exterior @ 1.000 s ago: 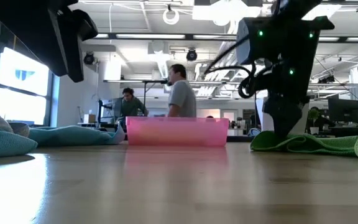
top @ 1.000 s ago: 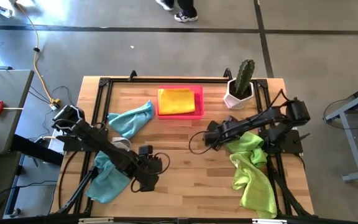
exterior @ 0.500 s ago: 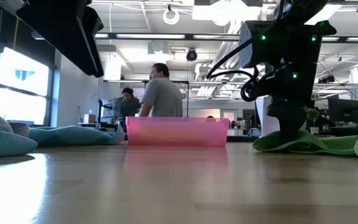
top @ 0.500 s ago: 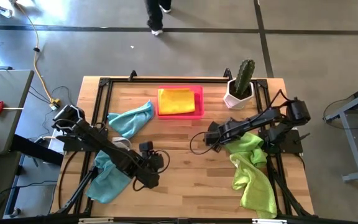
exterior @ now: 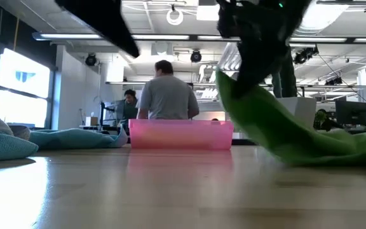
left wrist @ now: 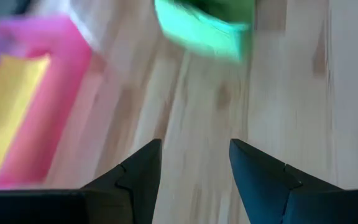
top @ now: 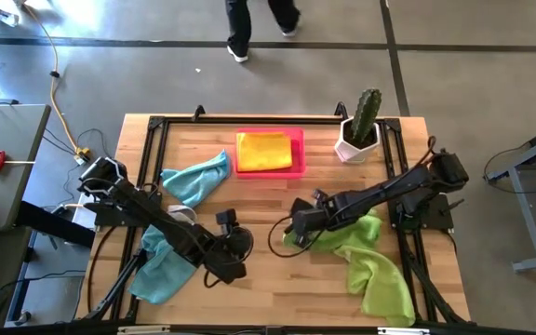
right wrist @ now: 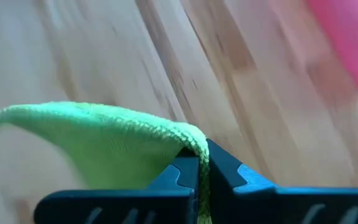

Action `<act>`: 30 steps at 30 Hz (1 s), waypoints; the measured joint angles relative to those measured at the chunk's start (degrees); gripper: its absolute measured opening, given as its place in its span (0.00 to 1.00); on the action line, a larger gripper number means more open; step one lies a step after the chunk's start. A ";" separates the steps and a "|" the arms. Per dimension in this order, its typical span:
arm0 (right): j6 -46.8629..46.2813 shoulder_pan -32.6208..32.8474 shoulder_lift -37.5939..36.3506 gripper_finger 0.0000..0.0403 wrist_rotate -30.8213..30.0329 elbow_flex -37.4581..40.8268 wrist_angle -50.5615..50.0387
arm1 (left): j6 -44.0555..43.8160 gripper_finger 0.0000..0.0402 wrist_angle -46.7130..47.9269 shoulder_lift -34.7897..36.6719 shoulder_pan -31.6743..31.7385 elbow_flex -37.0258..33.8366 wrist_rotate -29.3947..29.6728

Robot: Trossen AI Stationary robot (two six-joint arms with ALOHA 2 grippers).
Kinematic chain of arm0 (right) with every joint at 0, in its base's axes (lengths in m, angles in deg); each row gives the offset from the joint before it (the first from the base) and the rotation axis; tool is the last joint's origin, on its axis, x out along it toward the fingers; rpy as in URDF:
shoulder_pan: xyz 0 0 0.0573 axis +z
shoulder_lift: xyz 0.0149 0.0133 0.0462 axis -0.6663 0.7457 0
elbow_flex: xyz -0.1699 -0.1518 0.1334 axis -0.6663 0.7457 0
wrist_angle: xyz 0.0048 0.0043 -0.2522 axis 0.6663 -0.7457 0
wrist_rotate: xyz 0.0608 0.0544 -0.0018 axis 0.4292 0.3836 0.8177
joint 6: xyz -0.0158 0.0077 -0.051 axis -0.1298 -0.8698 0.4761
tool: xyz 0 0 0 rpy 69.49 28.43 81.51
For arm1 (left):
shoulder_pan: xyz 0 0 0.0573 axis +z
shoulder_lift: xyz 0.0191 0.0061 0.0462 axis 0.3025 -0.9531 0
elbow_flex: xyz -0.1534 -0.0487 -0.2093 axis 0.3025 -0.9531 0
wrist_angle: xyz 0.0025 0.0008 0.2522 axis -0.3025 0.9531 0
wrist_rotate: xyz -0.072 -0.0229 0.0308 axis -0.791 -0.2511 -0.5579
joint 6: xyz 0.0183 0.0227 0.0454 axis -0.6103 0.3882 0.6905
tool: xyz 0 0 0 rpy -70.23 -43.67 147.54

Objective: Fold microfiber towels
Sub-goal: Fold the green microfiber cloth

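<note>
A: What does the right gripper (top: 296,230) hold?
B: A corner of the green towel (top: 366,256), pinched tight; the cloth trails toward the table's (top: 277,195) right front corner.
A: The left gripper (top: 234,223)?
B: Fingers spread, holding nothing, over the middle of the table.

1. The table (top: 268,279) is pale wood planks with visible grain and a smooth, faintly shiny finish.
2. The lime green towel (top: 366,256) is soft, nubby cloth; its pinched edge (right wrist: 135,127) looks fuzzy and matt.
3. The teal-blue towels (top: 196,180) are matt, crumpled cloth.
4. The pink tray (exterior: 180,135) is smooth, slightly translucent plastic.
5. The yellow towel (top: 264,151) is matt cloth.
6. The left gripper (left wrist: 194,165) fingers (left wrist: 143,168) look like dark, matt plastic.
</note>
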 joint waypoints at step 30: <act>7.97 -0.12 -0.02 0.00 -6.48 -2.57 9.64 | 13.64 0.41 -18.01 -6.74 8.19 0.04 12.80</act>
